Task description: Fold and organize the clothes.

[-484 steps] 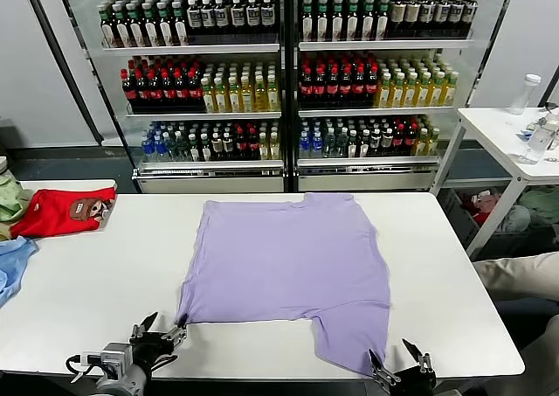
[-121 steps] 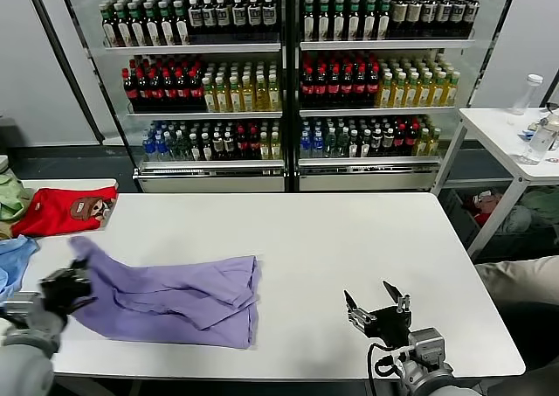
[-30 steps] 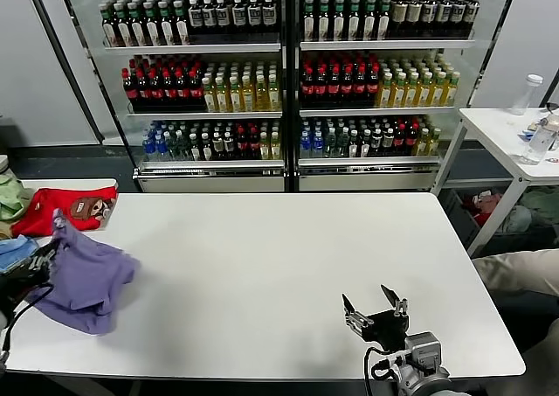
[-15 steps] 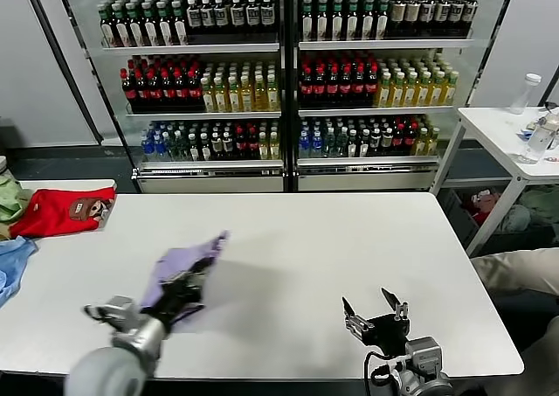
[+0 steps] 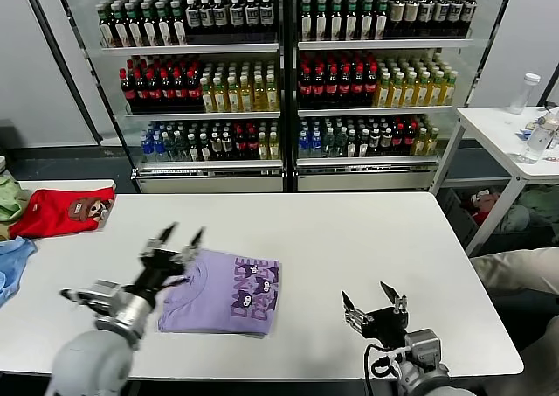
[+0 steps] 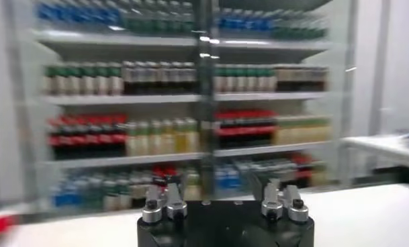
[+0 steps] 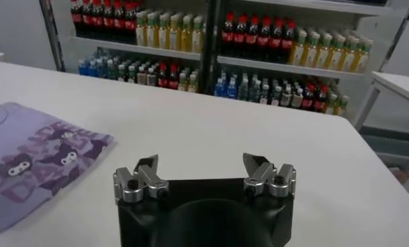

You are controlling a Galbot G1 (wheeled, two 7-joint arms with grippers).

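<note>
The white surface [image 5: 349, 230] fills the lower half of the head view. The folded lavender T-shirt [image 5: 223, 291] lies flat on it at lower centre-left, its dark purple print facing up along the right-hand part. At the far left edge, a red garment [image 5: 59, 211] lies at mid-height and a light blue cloth [image 5: 10, 265] lies just below it.

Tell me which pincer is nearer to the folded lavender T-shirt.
Left. The left pincer, open, hovers at the lavender T-shirt's far left corner. The right pincer, open, is well off to its right over the white table.
</note>
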